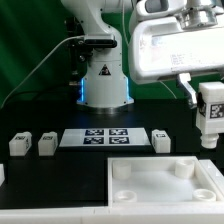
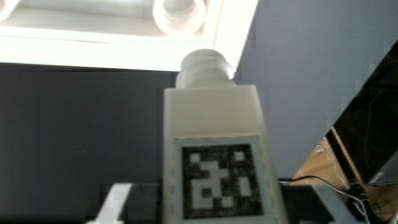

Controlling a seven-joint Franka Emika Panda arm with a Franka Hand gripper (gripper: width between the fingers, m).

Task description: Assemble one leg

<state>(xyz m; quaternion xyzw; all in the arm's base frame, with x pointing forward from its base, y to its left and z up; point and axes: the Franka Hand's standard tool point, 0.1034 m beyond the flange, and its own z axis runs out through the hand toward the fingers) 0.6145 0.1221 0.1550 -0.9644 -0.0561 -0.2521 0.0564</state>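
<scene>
My gripper (image 1: 203, 97) hangs at the exterior view's right, shut on a leg (image 1: 210, 114), a white block with a black-and-white tag, held in the air above the table. In the wrist view the held leg (image 2: 214, 140) fills the middle, tag facing the camera and its round peg end pointing away, and the gripper (image 2: 210, 214) is shut on it. Beyond it lies the large flat white square piece (image 2: 89, 35) with a round corner socket (image 2: 178, 14). Three more legs (image 1: 18, 143) (image 1: 47, 143) (image 1: 162, 140) lie on the black table.
The marker board (image 1: 97, 137) lies between the loose legs. The large flat white square piece (image 1: 150, 195) lies at the front right of the exterior view. The arm's base (image 1: 104, 85) stands behind the board. A white object (image 1: 2, 175) shows at the left edge.
</scene>
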